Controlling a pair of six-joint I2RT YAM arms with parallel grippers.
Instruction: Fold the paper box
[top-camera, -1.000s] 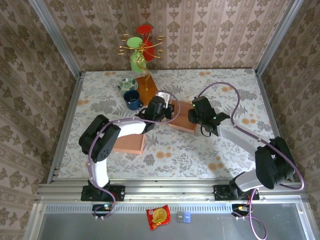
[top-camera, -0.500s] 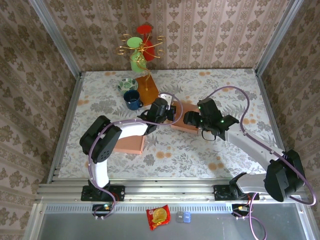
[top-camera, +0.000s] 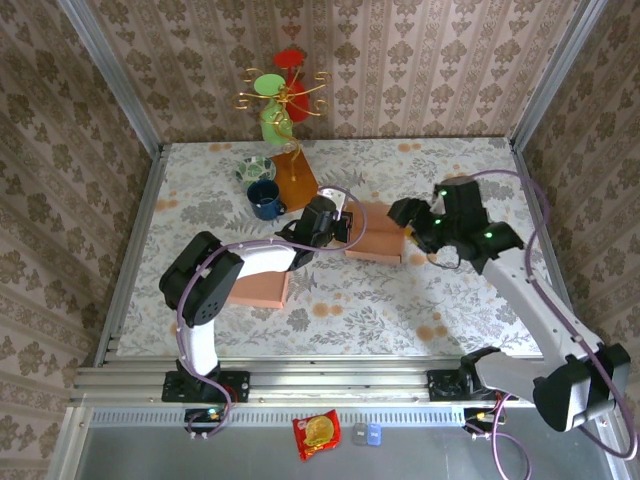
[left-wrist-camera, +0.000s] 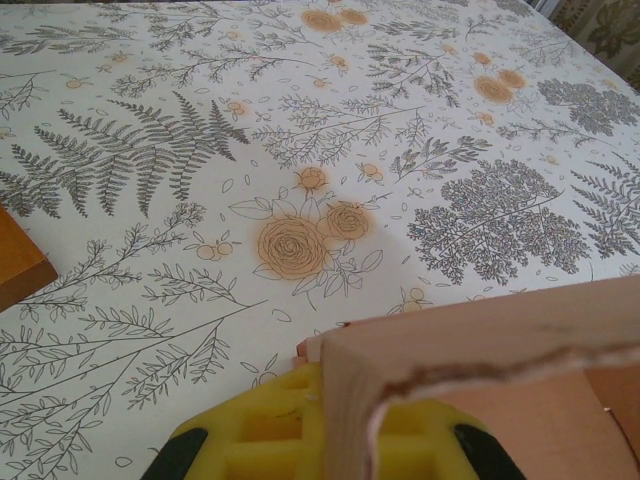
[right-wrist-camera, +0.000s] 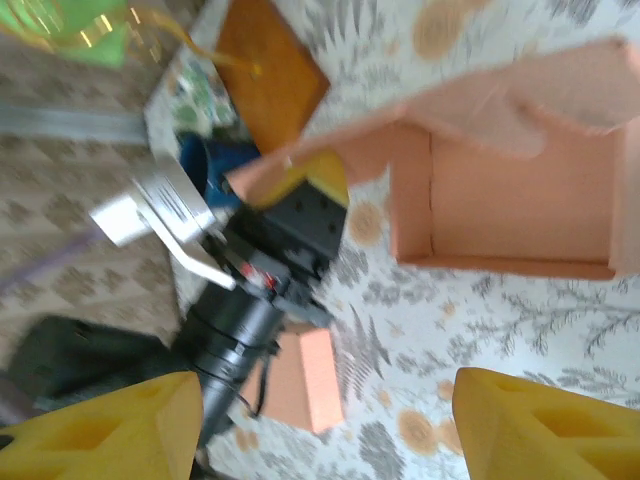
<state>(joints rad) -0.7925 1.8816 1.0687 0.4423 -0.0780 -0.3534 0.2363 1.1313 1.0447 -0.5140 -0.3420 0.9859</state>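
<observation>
- Left gripper (top-camera: 338, 228): jaws are closed on the left wall of the paper box (top-camera: 378, 243). In the left wrist view a yellow pad (left-wrist-camera: 270, 440) is seen pressed against the raised card edge.
- Right gripper (top-camera: 412, 222): jaws are spread wide with nothing between them. It is held just beside the box's right end.
- The box is found mid-table (top-camera: 450, 170), between the two grippers, open-topped, with one flap seen loose along its upper edge in the right wrist view.
- Handling, as judged: light, thin card with ragged edges, easily creased or crushed. It is likely to slide on the patterned surface unless pinned.
- Hold is best taken on a flap near its fold line and pinched lightly, with the opposite wall anchored.
- A blue cup (top-camera: 265, 200) is noted near the left arm.
</observation>
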